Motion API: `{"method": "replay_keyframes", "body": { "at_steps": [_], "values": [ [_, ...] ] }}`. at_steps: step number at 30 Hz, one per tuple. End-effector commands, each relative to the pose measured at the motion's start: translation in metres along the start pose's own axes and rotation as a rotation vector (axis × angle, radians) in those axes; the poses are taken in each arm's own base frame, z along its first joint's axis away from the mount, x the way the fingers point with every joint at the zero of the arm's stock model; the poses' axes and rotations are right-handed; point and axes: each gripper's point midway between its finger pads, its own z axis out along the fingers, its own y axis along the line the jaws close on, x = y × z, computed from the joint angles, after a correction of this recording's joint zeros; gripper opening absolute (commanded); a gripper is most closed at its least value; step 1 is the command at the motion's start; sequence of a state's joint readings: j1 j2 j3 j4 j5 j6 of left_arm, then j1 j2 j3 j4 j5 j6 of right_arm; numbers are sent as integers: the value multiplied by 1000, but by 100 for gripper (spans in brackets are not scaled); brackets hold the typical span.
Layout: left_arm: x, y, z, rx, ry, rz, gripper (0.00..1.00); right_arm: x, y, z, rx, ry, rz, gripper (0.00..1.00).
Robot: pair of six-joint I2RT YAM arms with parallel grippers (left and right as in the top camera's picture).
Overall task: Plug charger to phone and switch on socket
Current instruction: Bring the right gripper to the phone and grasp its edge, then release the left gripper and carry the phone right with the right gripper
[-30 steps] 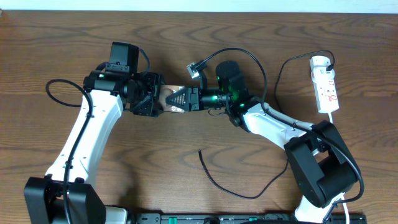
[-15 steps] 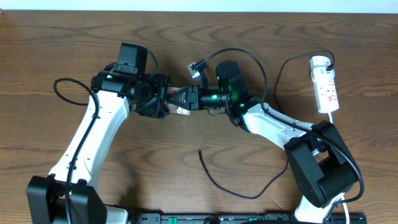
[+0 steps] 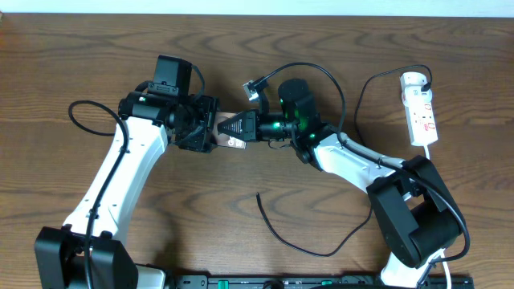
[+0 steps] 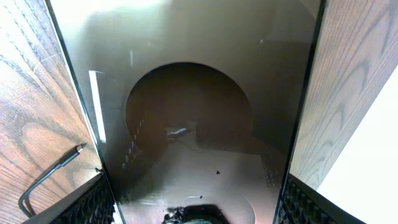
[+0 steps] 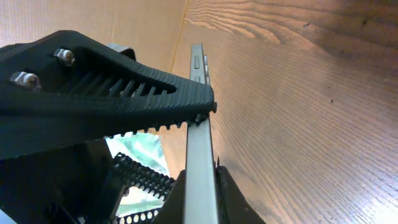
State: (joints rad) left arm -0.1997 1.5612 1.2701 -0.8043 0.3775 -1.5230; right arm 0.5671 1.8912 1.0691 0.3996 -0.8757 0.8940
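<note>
Still closing, the right gripper (image 3: 231, 128) pinches the phone's (image 3: 220, 120) thin edge. Nearest the front, the charger's (image 3: 259, 197) free end lies loose on the table (image 3: 80, 48). Mid-table, the left gripper (image 4: 199, 205) holds the phone across its width, and the socket (image 3: 422, 108) lies far right.

**A:** What is in the left end effector (image 4: 198, 198)?
**B:** The phone (image 4: 199, 56). Its glossy face is toward the lens and it runs straight out ahead. The two ribbed fingers (image 4: 93, 205) sit against its long edges, one on each side.
**A:** Anything on the glass?
**B:** Only a dark, round reflection just ahead of the fingers.
**A:** And outside the fingers?
**B:** Wood-grain counter (image 4: 28, 93) on both sides. Beyond the finger on the view's left lies the charger (image 4: 46, 180), its tip close to the phone's edge but not touching. Beyond the other finger is a white patch (image 4: 367, 174); I can't tell what it is.
</note>
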Motion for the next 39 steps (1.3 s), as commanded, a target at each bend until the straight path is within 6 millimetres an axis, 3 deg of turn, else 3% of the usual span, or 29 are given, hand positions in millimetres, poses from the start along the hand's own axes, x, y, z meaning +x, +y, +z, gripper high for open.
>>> {"method": "replay_keyframes", "body": {
  "at_steps": [1,3,8,9,16,20,25,31,35,39],
  "values": [
    [2,-3,-4,18,-3,5,7,-1,5,2,-11,4,2,1],
    [2,-3,-4,18,-3,6,7,-1,5,2,-11,4,5,1],
    [2,-3,-4,17,-3,13,80,-1,5,2,-11,4,9,1],
    [2,-3,-4,17,-3,20,87,-1,5,2,-11,4,9,1],
    [4,-4,-5,23,20,145,93,-8,1,-4,-3,-15,-5,1],
    [11,-8,-9,52,101,196,93,-24,-10,-18,18,-63,2,1],
    [24,-27,-19,173,222,407,93,-52,-40,-47,100,-159,54,1],
    [25,-45,-25,279,219,609,93,-77,-64,-85,128,-250,215,1],
    [24,-67,-31,380,177,708,93,-92,-71,-112,79,-310,463,1],
    [24,-85,-32,465,157,713,93,-112,-55,-129,-30,-348,545,1]
  ]
}}
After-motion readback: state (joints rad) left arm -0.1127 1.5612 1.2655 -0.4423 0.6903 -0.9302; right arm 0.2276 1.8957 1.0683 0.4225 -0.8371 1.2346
